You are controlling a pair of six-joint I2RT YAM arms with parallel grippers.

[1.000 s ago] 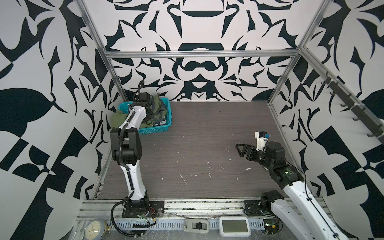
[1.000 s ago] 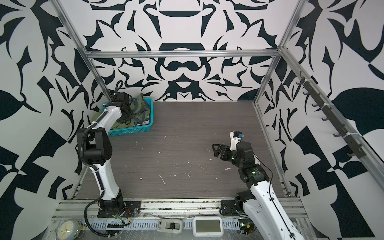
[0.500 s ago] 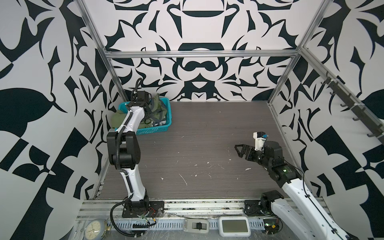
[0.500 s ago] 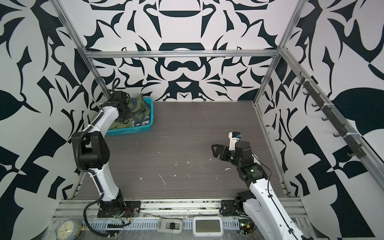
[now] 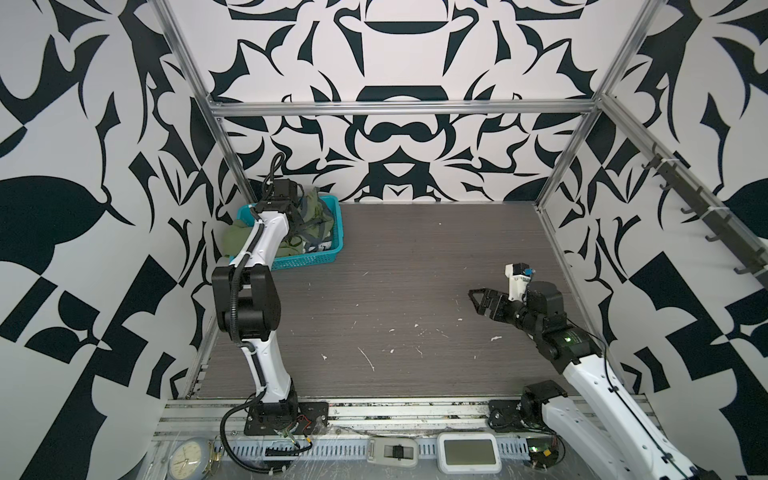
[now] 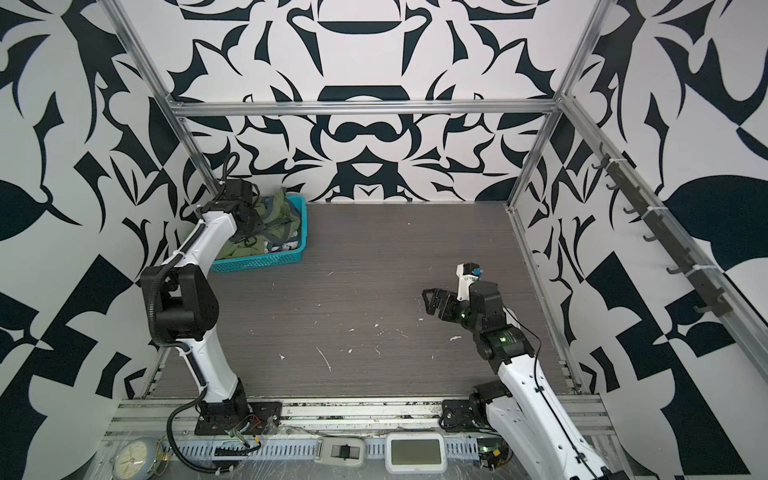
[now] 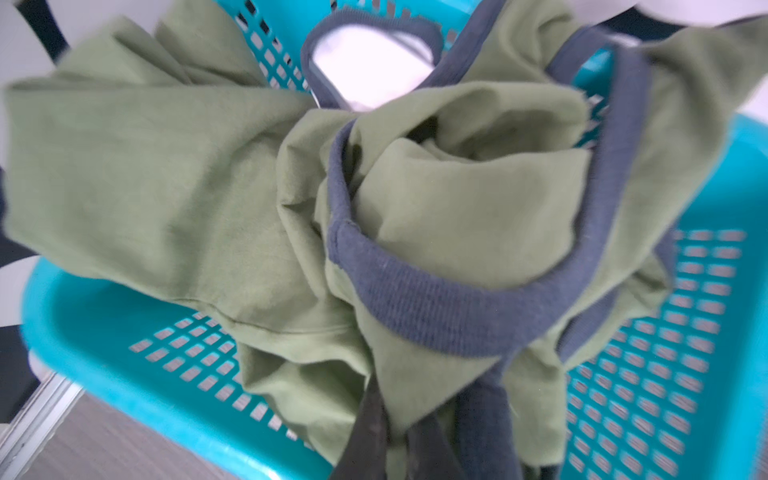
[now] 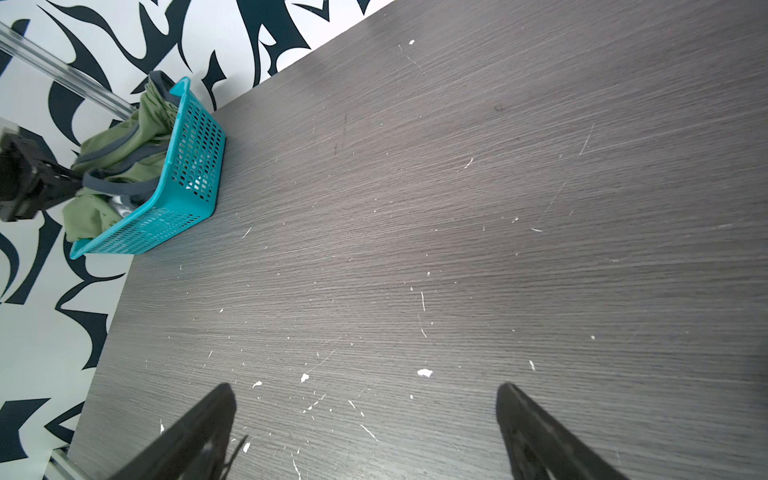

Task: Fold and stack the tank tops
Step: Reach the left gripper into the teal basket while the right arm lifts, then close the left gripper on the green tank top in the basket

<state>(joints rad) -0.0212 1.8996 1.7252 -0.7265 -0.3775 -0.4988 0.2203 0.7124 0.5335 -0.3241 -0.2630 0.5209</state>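
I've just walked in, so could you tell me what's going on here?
The left hand is pinching the crumpled olive green tank top in the teal mesh basket at the far left corner of the table. The right hand hovers open and empty over the right side. Nothing is folded yet.
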